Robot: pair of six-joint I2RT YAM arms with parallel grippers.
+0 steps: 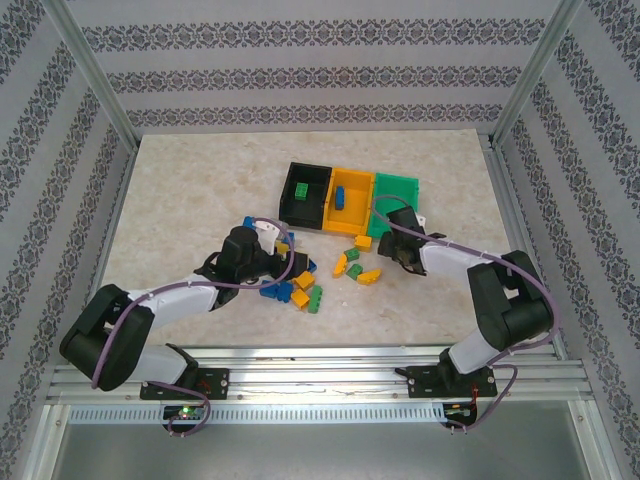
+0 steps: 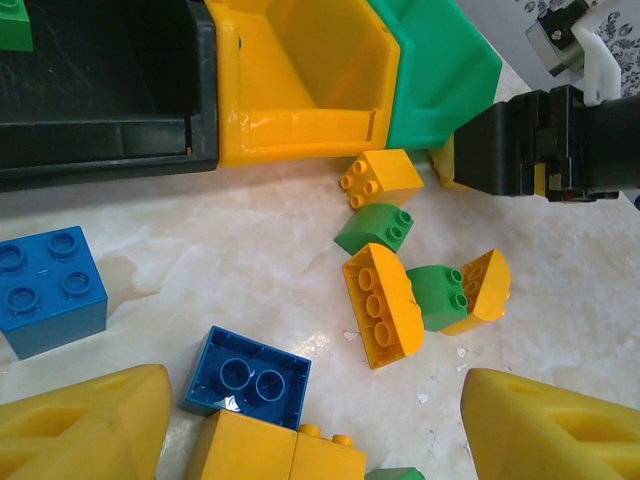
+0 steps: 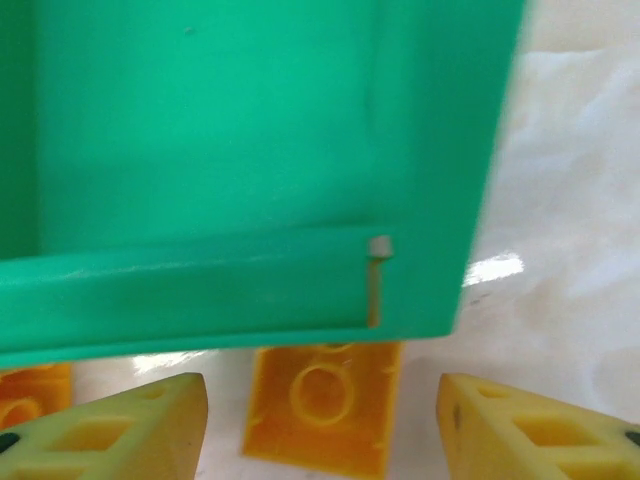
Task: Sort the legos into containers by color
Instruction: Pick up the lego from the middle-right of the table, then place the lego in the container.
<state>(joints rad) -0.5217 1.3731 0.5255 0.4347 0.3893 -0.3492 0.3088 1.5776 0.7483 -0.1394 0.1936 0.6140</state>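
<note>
1. The right gripper (image 3: 322,428) is spread wide, with a yellow-orange lego (image 3: 320,405) between its fingers, touching neither.
2. The green bin (image 3: 230,150) sits just ahead of it.
3. The left gripper (image 2: 315,435) is also wide open, with a blue lego (image 2: 245,375) just ahead between its fingers.

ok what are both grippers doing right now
Left gripper: open, holding nothing, over the loose bricks.
Right gripper: open, straddling a yellow brick, not gripping it.
</note>
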